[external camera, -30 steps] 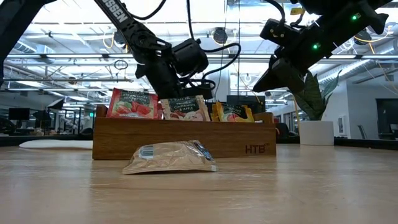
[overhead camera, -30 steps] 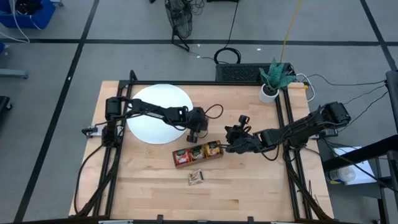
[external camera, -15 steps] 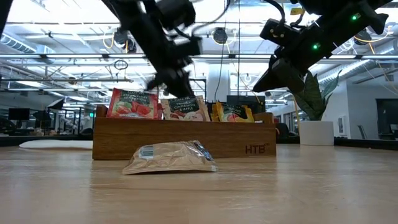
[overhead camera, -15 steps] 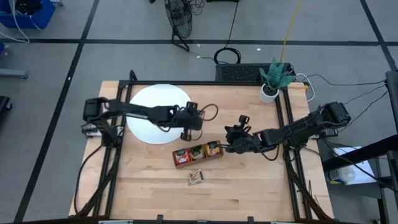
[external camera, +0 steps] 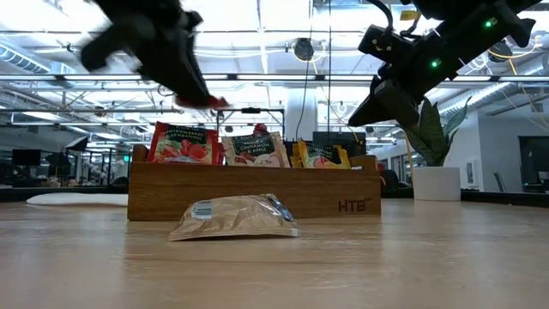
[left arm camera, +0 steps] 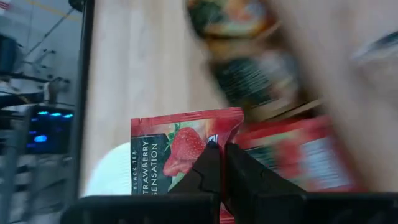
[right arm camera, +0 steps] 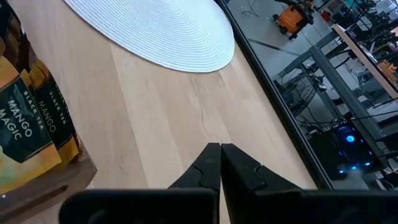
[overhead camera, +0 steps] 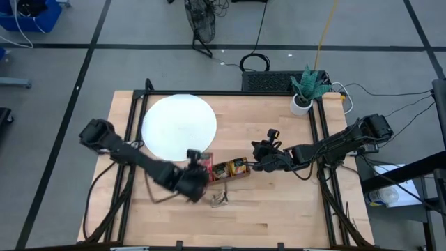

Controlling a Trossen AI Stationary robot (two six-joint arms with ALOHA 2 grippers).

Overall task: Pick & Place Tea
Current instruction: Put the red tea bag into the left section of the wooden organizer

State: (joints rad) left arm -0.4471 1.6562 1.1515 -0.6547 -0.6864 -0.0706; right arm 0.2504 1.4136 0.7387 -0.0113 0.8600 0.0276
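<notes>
The wooden tray [overhead camera: 233,172] stands mid-table with the tea upright in it: red sachets [external camera: 182,143], pale ones [external camera: 256,149] and orange mango ones [right arm camera: 31,124]. Above the tray's left end my left gripper [overhead camera: 204,167] is shut on one red strawberry sachet [left arm camera: 177,155], which is blurred in the low view [external camera: 210,103]. My right gripper [overhead camera: 256,164] hangs shut beside the tray's right end, holding nothing. The white disc [overhead camera: 178,127] lies at the far left. My left gripper pinches the red sachet between its two fingertips [left arm camera: 211,163] at one side edge [left arm camera: 210,138], close to a corner. The sachet is lifted clear, above the tray's left end. Most of it sticks out to one side of the fingers.
A crumpled brown packet [external camera: 236,216] lies on the table just in front of the tray. A potted plant [overhead camera: 304,90] stands at the far right corner. Bare wood spreads along the near edge [overhead camera: 279,216].
My left gripper has risen from the table behind the tray, staying shut, and has swung fast toward the table's left and near edge while turning. The red sachet has come up with it and is lifted clear of the table.
</notes>
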